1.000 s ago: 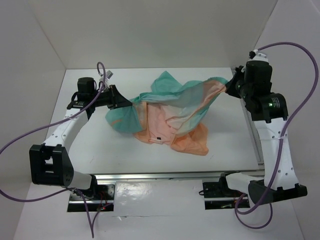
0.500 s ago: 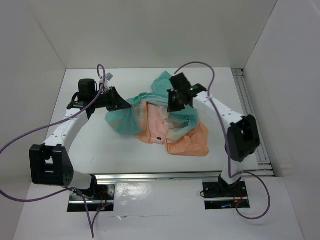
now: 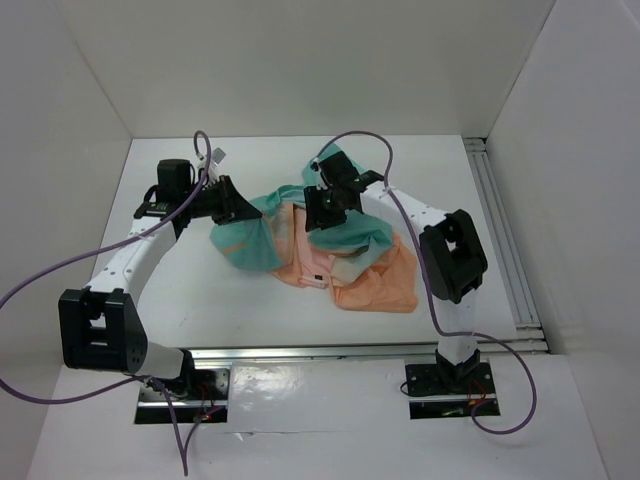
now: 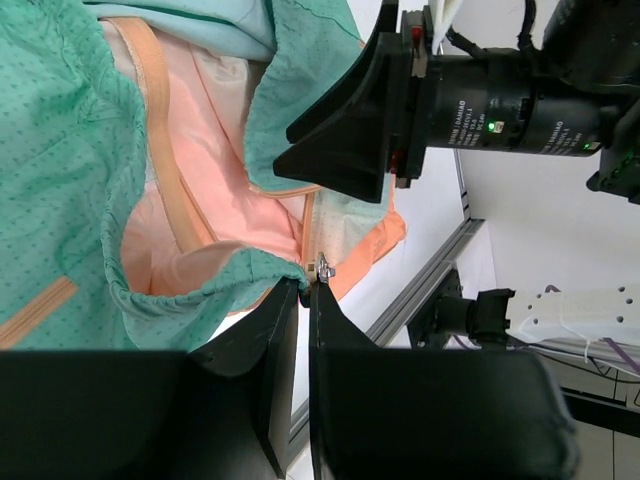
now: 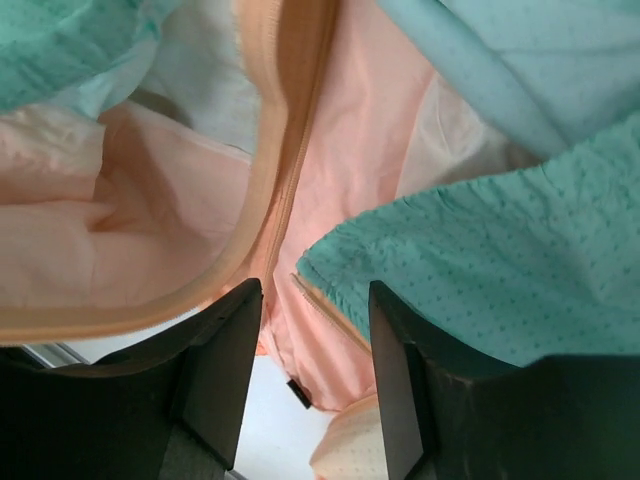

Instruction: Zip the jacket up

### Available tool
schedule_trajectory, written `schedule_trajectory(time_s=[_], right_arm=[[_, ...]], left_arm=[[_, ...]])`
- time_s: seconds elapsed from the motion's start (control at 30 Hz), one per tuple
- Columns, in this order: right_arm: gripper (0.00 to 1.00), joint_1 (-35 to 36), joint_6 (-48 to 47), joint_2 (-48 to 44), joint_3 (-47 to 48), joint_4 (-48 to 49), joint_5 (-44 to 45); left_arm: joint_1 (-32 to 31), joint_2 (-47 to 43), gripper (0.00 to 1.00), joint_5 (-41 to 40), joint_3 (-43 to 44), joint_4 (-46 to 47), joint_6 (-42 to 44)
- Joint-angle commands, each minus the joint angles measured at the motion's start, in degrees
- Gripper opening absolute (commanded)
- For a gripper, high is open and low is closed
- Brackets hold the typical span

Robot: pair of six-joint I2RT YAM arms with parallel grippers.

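Your jacket lies crumpled mid-table. It's thin, soft cloth, teal w/ fine dots on the far side, fading to peach-orange toward the near hem. L gripper is at the jacket's left edge, its black wedge fingers clamped on a gathered teal hem. A small metal zip pull shows right at the tips. R gripper hangs over the jacket's upper middle w/ fingers apart and nothing between them. Under it a flat orange zip tape curves across smooth pale-peach lining, w/ a dotted teal fold beside it.
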Motion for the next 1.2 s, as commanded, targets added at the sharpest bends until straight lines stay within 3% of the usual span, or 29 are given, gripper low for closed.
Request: schedule_trajectory(time_s=[0.0,0.07,0.17,0.23,0.33,0.37,0.57,0.63,0.97,1.03,1.17], right_arm=[[0.55,-0.08,-8.22,-2.2,2.58,0.09,-4.31],[0.55,-0.08,-9.64,-4.03,0.05,-0.45,-4.32],[0.44,-0.08,-12.44,-5.97,-3.47,1.13,-4.32],[0.43,2.02,-15.52,-5.98,-4.0,1.13,-2.31],[0.56,4.66,-19.13,-5.98,-3.49,1.13,3.41],[0.65,4.67,-19.74,-5.11,-3.48,0.61,4.64],[0.66,4.67,-21.51,2.19,1.09,-0.01,10.71],[0.61,4.67,-21.51,3.25,1.62,1.38,11.76],[0.56,2.13,-22.03,-1.58,-2.34,4.56,3.52],[0.62,1.6,-22.74,-1.58,-2.34,3.95,1.23],[0.62,0.98,-22.74,-5.0,-4.35,5.61,-0.8]], left_arm=[[0.31,-0.82,0.0,-0.39,1.04,0.16,1.03],[0.31,-0.82,0.0,-0.39,1.04,-0.37,1.03],[0.31,-0.29,0.0,-0.39,1.04,-0.37,1.55],[0.31,-0.29,0.0,-1.0,1.04,-0.37,1.56],[0.31,-0.29,0.0,-1.0,1.04,-0.37,1.56],[0.31,-0.29,0.0,-1.0,1.04,-0.37,1.56],[0.31,0.23,0.0,-1.0,1.04,-0.37,1.03],[0.31,0.24,0.0,-1.0,1.04,-0.37,1.03],[0.31,0.24,0.0,-0.48,1.04,-0.37,1.03],[0.31,0.24,0.0,-0.48,1.04,-0.37,1.03],[0.31,0.24,0.0,-0.48,1.04,-0.37,1.03]])
